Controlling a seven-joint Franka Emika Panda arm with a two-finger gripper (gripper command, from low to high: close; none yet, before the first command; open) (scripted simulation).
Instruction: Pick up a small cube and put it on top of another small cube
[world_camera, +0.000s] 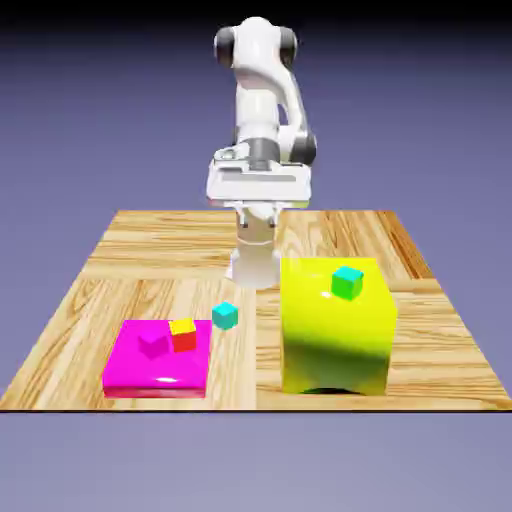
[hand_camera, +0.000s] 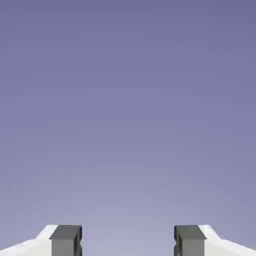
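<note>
The small cube (world_camera: 225, 316), cyan on top with teal sides, lies on the wooden table (world_camera: 120, 270) between the two big blocks. My gripper (world_camera: 257, 215) hangs high above the table's far half, well back from the small cube and touching nothing. In the hand view the gripper (hand_camera: 127, 242) stands open: its two grey fingertips (hand_camera: 65, 241) are wide apart with only the plain blue-violet backdrop between them. No cube shows in the hand view.
A big yellow block (world_camera: 335, 325) on the exterior view's right carries a green-sided cube with a cyan top (world_camera: 347, 282). A flat magenta block (world_camera: 130, 372) on the left carries a red cube with a yellow top (world_camera: 183, 334) and a magenta cube (world_camera: 153, 343).
</note>
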